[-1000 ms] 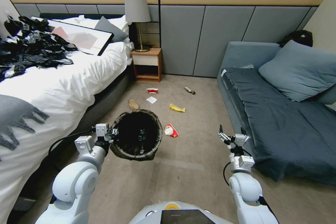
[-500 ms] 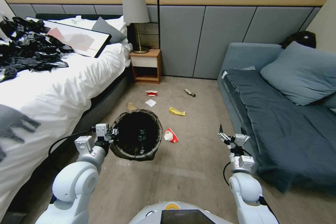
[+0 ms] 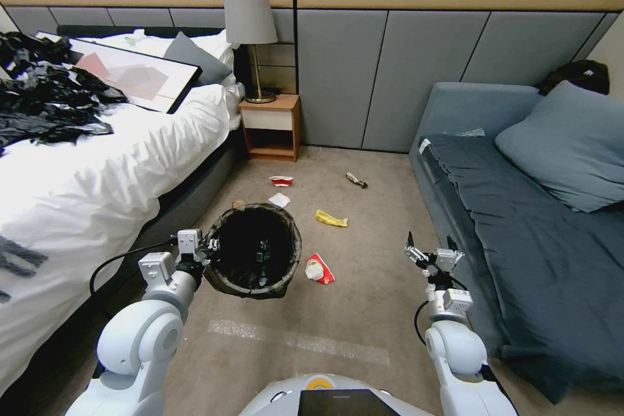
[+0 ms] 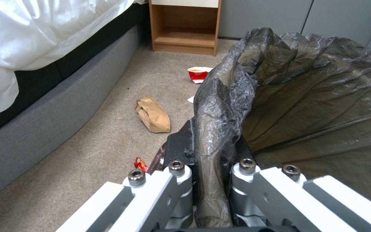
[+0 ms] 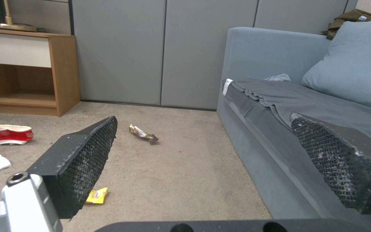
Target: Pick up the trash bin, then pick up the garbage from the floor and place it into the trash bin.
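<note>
Garbage point(image 3: 330, 218) litters beige carpet point(image 3: 364, 299) between bed point(image 3: 97, 162) and sofa point(image 3: 533, 221).

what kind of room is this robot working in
Most likely a hotel-style bedroom: a bed with white bedding, a wooden nightstand with a lamp beside it, and a blue-grey sofa along the padded wall. Litter is scattered on the carpet.

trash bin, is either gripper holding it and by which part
The left gripper holds the trash bin by its bag-covered rim; the right gripper is open, holding nothing.
</note>
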Robot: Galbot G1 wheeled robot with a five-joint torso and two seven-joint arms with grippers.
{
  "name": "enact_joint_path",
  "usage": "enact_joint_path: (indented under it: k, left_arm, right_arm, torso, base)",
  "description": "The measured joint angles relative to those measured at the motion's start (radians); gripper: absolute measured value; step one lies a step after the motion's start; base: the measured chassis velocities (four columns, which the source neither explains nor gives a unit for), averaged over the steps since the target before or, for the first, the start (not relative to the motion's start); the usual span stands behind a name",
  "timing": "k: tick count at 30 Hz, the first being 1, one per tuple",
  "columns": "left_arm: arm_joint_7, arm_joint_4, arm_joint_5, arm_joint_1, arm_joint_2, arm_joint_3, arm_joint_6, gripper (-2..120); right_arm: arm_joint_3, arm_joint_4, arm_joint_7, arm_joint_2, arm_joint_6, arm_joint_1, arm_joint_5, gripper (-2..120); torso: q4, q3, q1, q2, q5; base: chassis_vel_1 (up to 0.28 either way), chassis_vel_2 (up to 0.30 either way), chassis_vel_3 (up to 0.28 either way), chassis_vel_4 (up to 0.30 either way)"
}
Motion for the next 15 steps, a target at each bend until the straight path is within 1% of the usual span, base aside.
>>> enact_joint_path:
  k: [15]
  left_arm:
    - [0.000,0.000,0.000,0.000,0.000,0.000,0.000,5]
  right_arm:
    - [0.000,0.000,0.000,0.000,0.000,0.000,0.000,100]
  torso:
    - [0.0000,0.000,0.000,0.000,0.0000]
  base:
    - [0.000,0.000,0.000,0.000]
